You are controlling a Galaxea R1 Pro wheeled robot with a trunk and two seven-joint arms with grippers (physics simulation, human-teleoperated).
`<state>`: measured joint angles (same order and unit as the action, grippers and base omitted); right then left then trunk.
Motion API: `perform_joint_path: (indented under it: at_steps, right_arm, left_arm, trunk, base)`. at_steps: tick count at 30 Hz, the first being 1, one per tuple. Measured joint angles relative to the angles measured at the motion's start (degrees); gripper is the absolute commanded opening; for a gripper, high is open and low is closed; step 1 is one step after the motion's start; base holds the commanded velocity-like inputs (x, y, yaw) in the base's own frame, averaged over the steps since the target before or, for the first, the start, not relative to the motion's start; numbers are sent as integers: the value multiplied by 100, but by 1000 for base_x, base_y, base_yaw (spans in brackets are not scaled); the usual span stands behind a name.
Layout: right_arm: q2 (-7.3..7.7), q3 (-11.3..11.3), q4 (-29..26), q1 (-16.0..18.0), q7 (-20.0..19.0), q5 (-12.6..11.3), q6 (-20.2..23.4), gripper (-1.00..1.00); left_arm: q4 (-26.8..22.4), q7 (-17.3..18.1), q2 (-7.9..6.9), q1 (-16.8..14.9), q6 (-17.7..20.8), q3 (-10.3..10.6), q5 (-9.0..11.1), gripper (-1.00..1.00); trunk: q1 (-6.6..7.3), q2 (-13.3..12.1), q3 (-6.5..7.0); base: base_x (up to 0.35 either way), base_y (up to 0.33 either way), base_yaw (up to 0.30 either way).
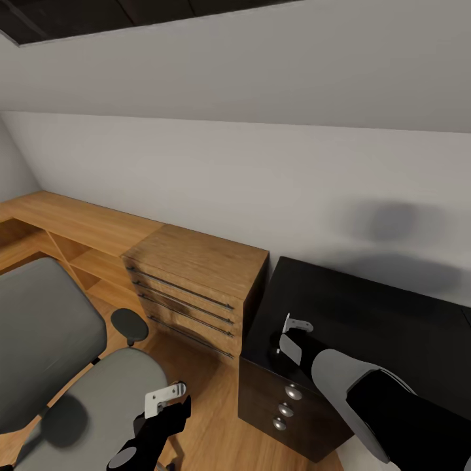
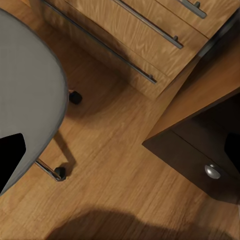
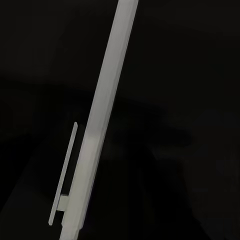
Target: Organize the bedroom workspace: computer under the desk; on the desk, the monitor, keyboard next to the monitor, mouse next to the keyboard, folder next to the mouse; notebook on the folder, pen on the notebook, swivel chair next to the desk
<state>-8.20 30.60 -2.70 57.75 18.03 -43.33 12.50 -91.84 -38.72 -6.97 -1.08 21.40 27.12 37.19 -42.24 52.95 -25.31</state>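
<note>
The grey swivel chair (image 1: 59, 366) stands at the lower left, its seat bare; the seat edge (image 2: 25, 90) and castors show in the left wrist view. Behind it runs the wooden desk (image 1: 85, 226), its top bare. My left gripper (image 1: 169, 402) hangs open over the floor beside the seat. My right gripper (image 1: 293, 335) hovers low over the front left corner of a black cabinet (image 1: 366, 314), its black fingers apart. A pale pen (image 3: 100, 120) with a clip lies on the dark surface, seen close up in the right wrist view. Computer, monitor, keyboard, mouse, folder and notebook are out of view.
A wooden drawer unit (image 1: 196, 281) with long bar handles stands between the desk and the black cabinet, whose front carries round silver knobs (image 1: 286, 409). A sloping white wall closes off the back. Wooden floor (image 2: 115, 165) lies between the chair and the cabinets.
</note>
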Motion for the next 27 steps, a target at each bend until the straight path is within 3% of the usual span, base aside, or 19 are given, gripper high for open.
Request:
perform_joint_path:
  at_steps: [11,19,27]
  right_arm:
    - [0,-1,-3,0,4,-5,4,-100]
    - [0,22,-162,1,3,50,424,-100]
    - [0,28,-192,1,4,65,512,-100]
  left_arm:
    - [0,1,0,0,0,0,0,100]
    - [0,1,0,0,0,0,0,100]
    - [0,2,0,0,0,1,0,100]
  trunk:
    - [0,0,0]
    - [0,0,0]
    - [0,0,0]
  base:
    - [0,0,0]
    - [0,0,0]
    - [0,0,0]
